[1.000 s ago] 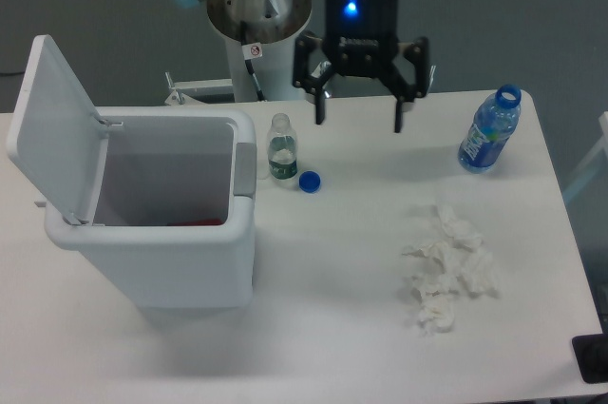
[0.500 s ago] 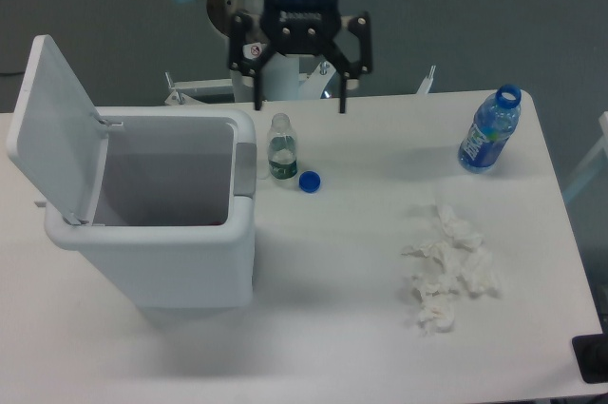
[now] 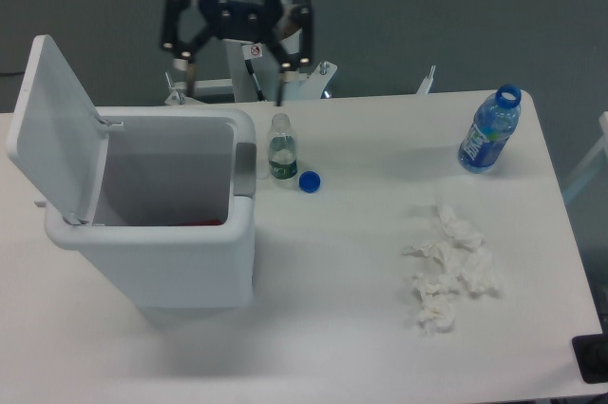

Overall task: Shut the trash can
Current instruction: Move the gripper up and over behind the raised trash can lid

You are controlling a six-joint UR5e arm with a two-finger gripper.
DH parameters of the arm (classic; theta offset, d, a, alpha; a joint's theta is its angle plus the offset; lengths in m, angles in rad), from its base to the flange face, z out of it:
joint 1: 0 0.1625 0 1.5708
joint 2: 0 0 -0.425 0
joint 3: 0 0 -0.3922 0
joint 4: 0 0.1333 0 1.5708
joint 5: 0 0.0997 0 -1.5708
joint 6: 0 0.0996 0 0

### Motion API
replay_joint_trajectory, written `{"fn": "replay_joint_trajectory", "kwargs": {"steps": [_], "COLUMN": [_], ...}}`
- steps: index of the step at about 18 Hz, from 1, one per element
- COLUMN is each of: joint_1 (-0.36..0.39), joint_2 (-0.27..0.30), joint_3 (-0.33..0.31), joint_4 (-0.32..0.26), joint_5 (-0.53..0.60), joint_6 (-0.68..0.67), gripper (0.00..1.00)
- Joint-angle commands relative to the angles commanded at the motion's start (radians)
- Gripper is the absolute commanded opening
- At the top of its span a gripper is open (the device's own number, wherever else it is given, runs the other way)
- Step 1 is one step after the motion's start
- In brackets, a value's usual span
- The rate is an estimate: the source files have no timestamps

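Camera view: trash can (image 3: 152, 233) is sitting at the table's (image 3: 332, 328) left, lid (image 3: 52, 128) standing upright (something red possibly inside). Gripper (image 3: 234, 69) is hovering above its rear edge, fingers spread, gripping nothing.

Even, cool overhead light is falling softly, the trash can (image 3: 161, 233) casting faint shadow, the picture looking slightly grainy.

White trash can (image 3: 152, 261), blue cap (image 3: 309, 181), black claw (image 3: 236, 90), white tissues (image 3: 448, 271)
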Motion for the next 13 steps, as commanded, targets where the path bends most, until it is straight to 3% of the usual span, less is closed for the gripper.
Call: {"fn": "replay_joint_trajectory", "kwargs": {"steps": [7,13], "joint_1": [-0.005,-0.061], "joint_2": [0.06,0.06], "joint_3": [0.015,0.02], "joint_4": [-0.002,-0.002], "joint_5": [-0.103,-0.233], "joint_6": [-0.081,-0.12], "gripper": [1.0,1.0]}}
